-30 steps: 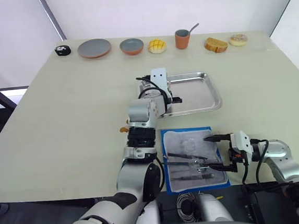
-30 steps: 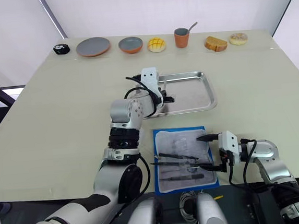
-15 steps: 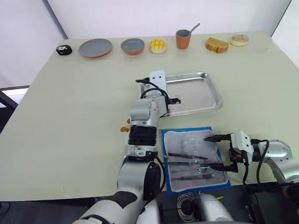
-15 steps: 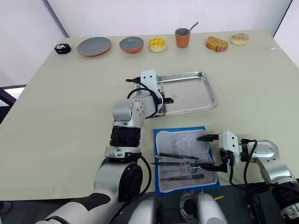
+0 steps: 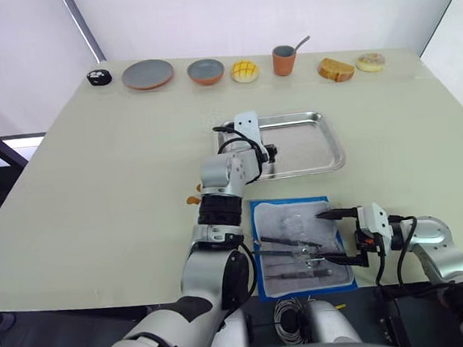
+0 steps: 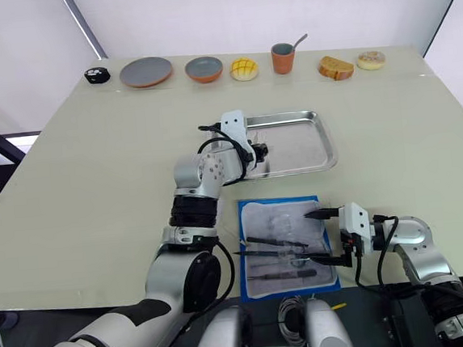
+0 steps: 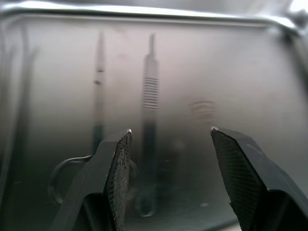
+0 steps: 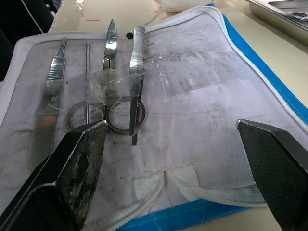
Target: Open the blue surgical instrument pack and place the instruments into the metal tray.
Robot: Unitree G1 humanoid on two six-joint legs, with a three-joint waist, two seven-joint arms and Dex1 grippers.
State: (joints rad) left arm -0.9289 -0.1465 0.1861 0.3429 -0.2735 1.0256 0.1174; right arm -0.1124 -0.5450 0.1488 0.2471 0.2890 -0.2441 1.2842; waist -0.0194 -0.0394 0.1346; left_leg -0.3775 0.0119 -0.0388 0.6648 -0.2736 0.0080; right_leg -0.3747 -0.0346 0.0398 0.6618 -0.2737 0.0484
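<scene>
The blue surgical instrument pack [image 5: 284,213] lies unfolded at the table's near edge, grey-white lining up, with several silver instruments [image 8: 134,72] still on it. The metal tray [image 5: 326,145] sits just beyond it. My left gripper [image 5: 272,150] hangs over the tray's left end and is open [image 7: 171,131]. A slim instrument [image 7: 150,86] with a ribbed handle lies on the tray floor [image 7: 216,62] between its fingers, and a ring handle shows beside it. My right gripper [image 5: 326,236] is wide open at the pack's right edge [image 8: 171,123], holding nothing.
Along the far edge stand a black object [image 5: 99,76], a grey plate [image 5: 147,74], a bowl [image 5: 205,71], a yellow bun [image 5: 244,71], an orange cup with a spoon [image 5: 283,59], bread [image 5: 334,69] and a donut [image 5: 369,62]. A small white wad [image 5: 192,200] lies left of the pack.
My left gripper's fingers have spread apart over the tray's left end, and an instrument now lies loose on the tray floor. The right arm has stayed still.
</scene>
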